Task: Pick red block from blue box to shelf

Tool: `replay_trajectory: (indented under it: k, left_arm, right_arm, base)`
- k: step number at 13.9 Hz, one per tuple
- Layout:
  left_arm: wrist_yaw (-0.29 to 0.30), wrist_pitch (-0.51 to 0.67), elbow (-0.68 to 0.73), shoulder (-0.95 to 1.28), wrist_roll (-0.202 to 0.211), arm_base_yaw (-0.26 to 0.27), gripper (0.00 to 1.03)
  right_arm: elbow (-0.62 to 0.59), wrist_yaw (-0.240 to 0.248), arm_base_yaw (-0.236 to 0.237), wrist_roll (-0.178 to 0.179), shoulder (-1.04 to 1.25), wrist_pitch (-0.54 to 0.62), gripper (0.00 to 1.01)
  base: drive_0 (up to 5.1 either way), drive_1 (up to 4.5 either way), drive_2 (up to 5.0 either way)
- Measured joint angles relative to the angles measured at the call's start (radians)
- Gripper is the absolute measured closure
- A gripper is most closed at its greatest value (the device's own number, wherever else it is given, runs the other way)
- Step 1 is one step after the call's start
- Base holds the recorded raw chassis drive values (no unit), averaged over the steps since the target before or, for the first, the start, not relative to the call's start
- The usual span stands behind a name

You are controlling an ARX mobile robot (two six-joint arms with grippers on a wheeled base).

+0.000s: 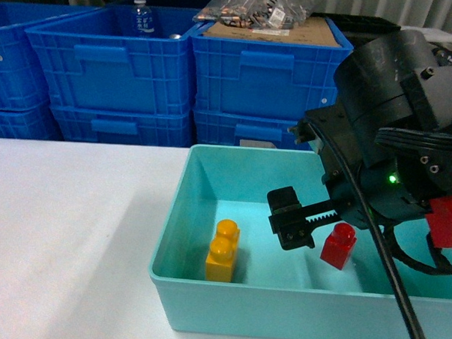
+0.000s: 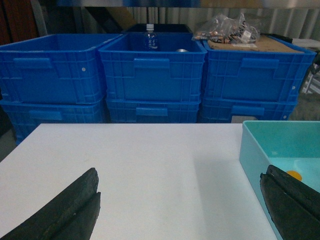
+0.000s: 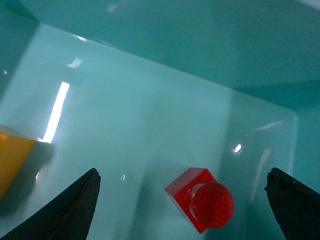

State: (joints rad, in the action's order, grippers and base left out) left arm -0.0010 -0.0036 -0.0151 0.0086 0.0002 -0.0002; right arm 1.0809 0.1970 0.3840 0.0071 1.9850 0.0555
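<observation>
The red block (image 1: 339, 246) stands stud up on the floor of the blue box (image 1: 280, 311), right of centre. My right gripper (image 1: 347, 233) hangs open inside the box just above it. In the right wrist view the red block (image 3: 200, 197) lies between the two spread fingertips of the right gripper (image 3: 181, 200), touching neither. My left gripper (image 2: 182, 200) is open over the bare white table, left of the blue box (image 2: 250, 160), with nothing in it. The shelf is out of view.
An orange-yellow two-stud brick (image 1: 222, 253) stands in the box to the left of the red block. Stacked royal-blue crates (image 1: 118, 67) line the back behind the white table (image 1: 66, 230); they hold a water bottle (image 1: 143, 16) and a bag on cardboard (image 1: 263, 13).
</observation>
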Motion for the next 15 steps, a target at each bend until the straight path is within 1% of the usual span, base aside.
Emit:
replay_trajectory:
  k: [2,7,8,9,10,11,12,13,14,15]
  left_arm:
    - [0.000,0.000,0.000,0.000,0.000,0.000,0.05]
    - [0.000,0.000,0.000,0.000,0.000,0.000,0.05]
    - [0.000,0.000,0.000,0.000,0.000,0.000,0.05]
    - [0.000,0.000,0.000,0.000,0.000,0.000,0.05]
    - [0.000,0.000,0.000,0.000,0.000,0.000,0.05]
    - [0.000,0.000,0.000,0.000,0.000,0.000,0.05]
    - [0.000,0.000,0.000,0.000,0.000,0.000,0.05]
    - [0.000,0.000,0.000,0.000,0.000,0.000,0.05]
    - [0.000,0.000,0.000,0.000,0.000,0.000,0.05]
    - [0.000,0.000,0.000,0.000,0.000,0.000,0.05]
  right_arm:
    - [0.043,-0.003,-0.014,0.003,0.055,-0.032,0.03]
    - [0.071,0.002,-0.038,0.009,0.152,-0.039,0.03]
    - [0.080,0.003,-0.042,0.014,0.169,-0.044,0.08]
    - [0.081,-0.002,-0.045,0.020,0.175,-0.056,0.23]
    - [0.083,-0.002,-0.045,0.023,0.175,-0.057,0.34]
    - [0.088,-0.002,-0.045,0.027,0.175,-0.055,0.48]
    - [0.089,-0.005,-0.045,0.031,0.175,-0.043,0.58]
    - [0.079,-0.012,-0.045,0.038,0.166,-0.026,0.61]
    - [0.046,-0.030,-0.045,0.054,0.130,-0.016,0.61]
    - [-0.016,-0.056,-0.047,0.064,0.037,0.016,0.61]
  base:
    - [0.0,0.00,0.0]
    - [0.0,0.00,0.0]
    - [0.0,0.00,0.0]
    - [0.0,0.00,0.0]
    - [0.0,0.00,0.0]
    - [0.0,0.00,0.0]
    - [0.0,0.00,0.0]
    - [0.0,0.00,0.0]
    - [0.0,0.00,0.0]
    - [0.0,0.00,0.0]
